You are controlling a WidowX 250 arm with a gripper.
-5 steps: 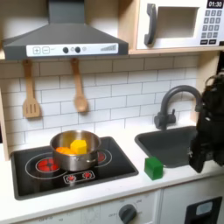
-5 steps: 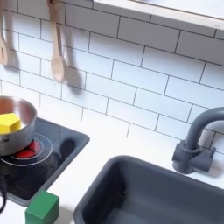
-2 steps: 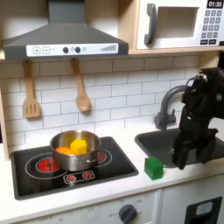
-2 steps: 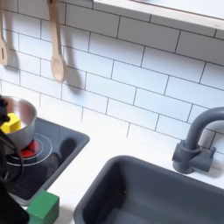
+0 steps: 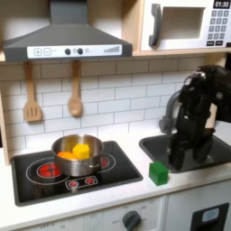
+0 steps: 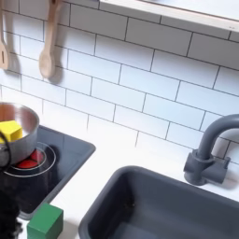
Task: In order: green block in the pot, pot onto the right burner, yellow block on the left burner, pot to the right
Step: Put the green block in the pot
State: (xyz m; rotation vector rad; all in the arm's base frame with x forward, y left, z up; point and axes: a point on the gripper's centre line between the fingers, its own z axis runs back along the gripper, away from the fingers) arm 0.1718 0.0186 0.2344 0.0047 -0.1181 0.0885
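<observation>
Small dark green cube block [image 5: 159, 172]: on the white worktop near its front edge, between the black hob's edge and the dark sink [image 5: 200, 149]; untouched, no long axis to favour. Black gripper [image 5: 177, 155]: above the sink's near corner, just beside and above the cube toward the first exterior view's right; jaws open. Round shiny silver metal pot [image 5: 77, 152]: on the hob, holding a bright yellow block [image 5: 81, 150], well apart from the cube toward the first exterior view's left.
</observation>
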